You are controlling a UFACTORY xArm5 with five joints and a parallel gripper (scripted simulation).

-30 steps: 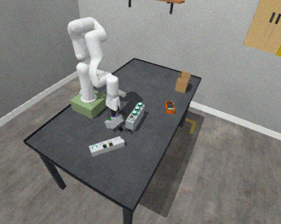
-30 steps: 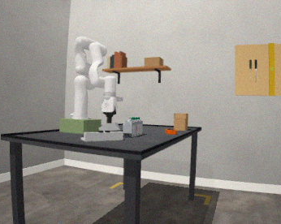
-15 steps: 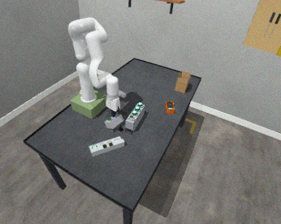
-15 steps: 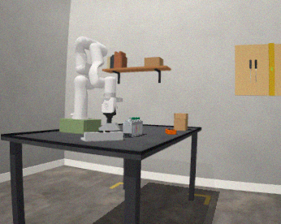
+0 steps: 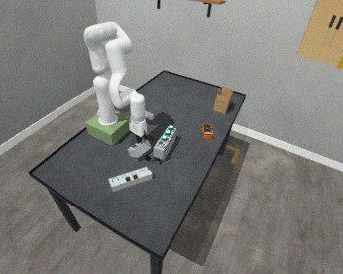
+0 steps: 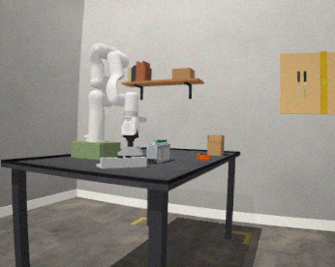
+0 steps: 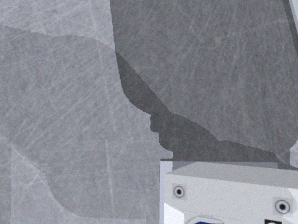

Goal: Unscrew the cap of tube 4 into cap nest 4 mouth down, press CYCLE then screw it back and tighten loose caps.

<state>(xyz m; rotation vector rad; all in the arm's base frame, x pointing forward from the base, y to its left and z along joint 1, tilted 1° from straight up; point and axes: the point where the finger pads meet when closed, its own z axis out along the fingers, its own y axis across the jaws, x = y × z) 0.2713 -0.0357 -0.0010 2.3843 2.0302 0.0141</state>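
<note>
Grey walls and a grey floor surround the dark tabletop [image 5: 88,194], which fills the middle of the top view. I see the white arm [image 5: 108,65] in the upper left of that frame, standing on a green base block [image 5: 100,133]. The arm bends down so that the gripper [image 5: 138,140] is directly over the key housing [image 5: 139,150], a small grey box in the centre of the frame. From the exterior view the gripper [image 6: 130,141] seems to touch the top of the housing [image 6: 131,153], but I cannot tell this for sure. The fingers are fully closed and they hold nothing.

Just to the right of the housing in the top view is the decapping station [image 5: 165,143], with green caps on its tubes; the caps are too small for me to tell whether all four are on. Lower in the frame, apart from both, lies the long cap tray [image 5: 131,179]. I cannot make out its lamps.

In the wrist view only the upper edge of the housing [image 7: 225,185] shows at the lower right, with two screws and a little blue at the bottom edge. The rest is grey tabletop with shadows.

Further to the right in the top view I see an orange device [image 5: 207,131] and a cardboard box [image 5: 223,100] near the far edge.
</note>
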